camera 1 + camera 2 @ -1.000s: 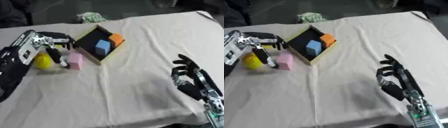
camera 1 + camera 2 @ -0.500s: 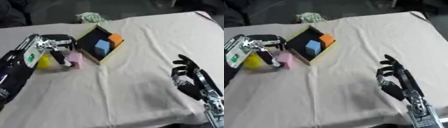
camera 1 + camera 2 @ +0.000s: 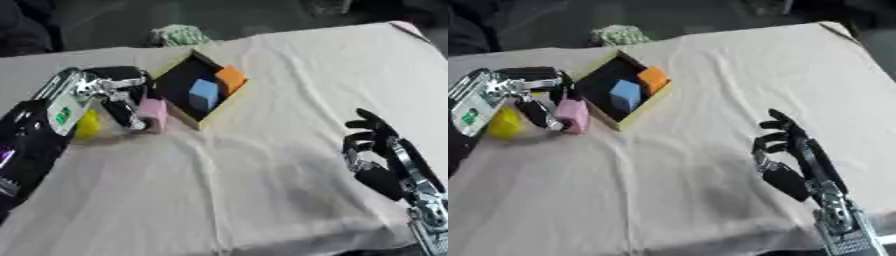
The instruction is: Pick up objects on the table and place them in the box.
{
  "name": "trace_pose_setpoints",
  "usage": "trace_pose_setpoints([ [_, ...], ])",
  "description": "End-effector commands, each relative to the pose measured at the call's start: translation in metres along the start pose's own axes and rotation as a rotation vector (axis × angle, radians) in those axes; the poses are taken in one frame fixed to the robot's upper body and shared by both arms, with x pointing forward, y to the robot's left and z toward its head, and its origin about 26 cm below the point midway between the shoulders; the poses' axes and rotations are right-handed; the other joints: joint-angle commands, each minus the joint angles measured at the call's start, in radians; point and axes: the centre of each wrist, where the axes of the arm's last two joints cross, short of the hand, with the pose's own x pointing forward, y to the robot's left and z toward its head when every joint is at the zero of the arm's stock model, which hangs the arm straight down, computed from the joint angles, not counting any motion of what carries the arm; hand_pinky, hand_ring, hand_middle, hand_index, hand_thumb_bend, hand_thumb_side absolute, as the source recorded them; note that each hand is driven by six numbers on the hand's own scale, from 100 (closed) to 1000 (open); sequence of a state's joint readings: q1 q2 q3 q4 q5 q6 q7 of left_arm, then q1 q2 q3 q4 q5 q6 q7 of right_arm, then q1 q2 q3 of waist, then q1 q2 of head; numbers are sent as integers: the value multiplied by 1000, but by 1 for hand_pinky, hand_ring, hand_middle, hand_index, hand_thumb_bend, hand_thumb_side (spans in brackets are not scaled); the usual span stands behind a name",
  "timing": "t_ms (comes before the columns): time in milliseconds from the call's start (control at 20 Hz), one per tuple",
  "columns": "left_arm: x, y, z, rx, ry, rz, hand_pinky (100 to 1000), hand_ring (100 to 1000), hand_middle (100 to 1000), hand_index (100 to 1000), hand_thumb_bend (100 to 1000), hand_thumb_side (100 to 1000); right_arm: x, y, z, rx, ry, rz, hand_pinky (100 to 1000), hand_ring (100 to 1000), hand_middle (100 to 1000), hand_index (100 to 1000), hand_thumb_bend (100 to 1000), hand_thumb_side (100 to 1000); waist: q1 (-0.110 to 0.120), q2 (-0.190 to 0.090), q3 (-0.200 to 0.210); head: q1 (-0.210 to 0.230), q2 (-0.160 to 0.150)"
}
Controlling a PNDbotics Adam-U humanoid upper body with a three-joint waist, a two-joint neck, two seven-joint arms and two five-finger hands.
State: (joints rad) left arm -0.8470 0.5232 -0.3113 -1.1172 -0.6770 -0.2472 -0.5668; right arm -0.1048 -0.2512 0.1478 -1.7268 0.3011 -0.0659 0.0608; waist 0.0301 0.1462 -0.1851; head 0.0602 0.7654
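Currently, left eye view: left robot hand (image 3: 112,92) has fingers and thumb curled around the pink block (image 3: 154,113), just left of the box (image 3: 219,104) on the bench (image 3: 262,175). Box holds 1 blue block (image 3: 203,94) and 1 orange block (image 3: 230,78). Yellow object (image 3: 87,124) sits left of the pink block.

Right eye view: right robot hand (image 3: 785,150) near right, fingers relaxed, holding nothing.

Left hand (image 3: 122,97): over the last second it has closed in on the pink block (image 3: 155,112); its fingers now lie against the block's left face, one dark finger slanting down beside it.
Pink block: now seems tipped up toward the box (image 3: 220,107) wall, though blur makes this uncertain.
Yellow object (image 3: 86,125): more hidden behind the left forearm than before.
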Motion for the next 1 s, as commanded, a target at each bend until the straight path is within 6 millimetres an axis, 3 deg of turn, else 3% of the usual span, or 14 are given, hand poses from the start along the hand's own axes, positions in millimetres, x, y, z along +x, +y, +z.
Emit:
trace_pose_setpoints([
  [50, 6, 36, 12, 109, -3, -57, 607, 521, 495, 663, 309, 129, 3, -6, -1, -7, -15, 17, 655, 735, 791, 986, 100, 385, -1, -17, -2, 0, 5],
  [450, 26, 38, -9, 91, -64, -104, 633, 545, 516, 685, 304, 130, 4, -5, -3, 4, -23, 12, 655, 735, 791, 986, 100, 386, -2, -15, -20, 10, 5],
  [1000, 32, 24, -27, 36, -66, -121, 646, 560, 531, 700, 307, 136, 8, -4, -6, 10, -38, 2, 655, 735, 791, 986, 100, 389, -4, -1, -46, 17, 5],
])
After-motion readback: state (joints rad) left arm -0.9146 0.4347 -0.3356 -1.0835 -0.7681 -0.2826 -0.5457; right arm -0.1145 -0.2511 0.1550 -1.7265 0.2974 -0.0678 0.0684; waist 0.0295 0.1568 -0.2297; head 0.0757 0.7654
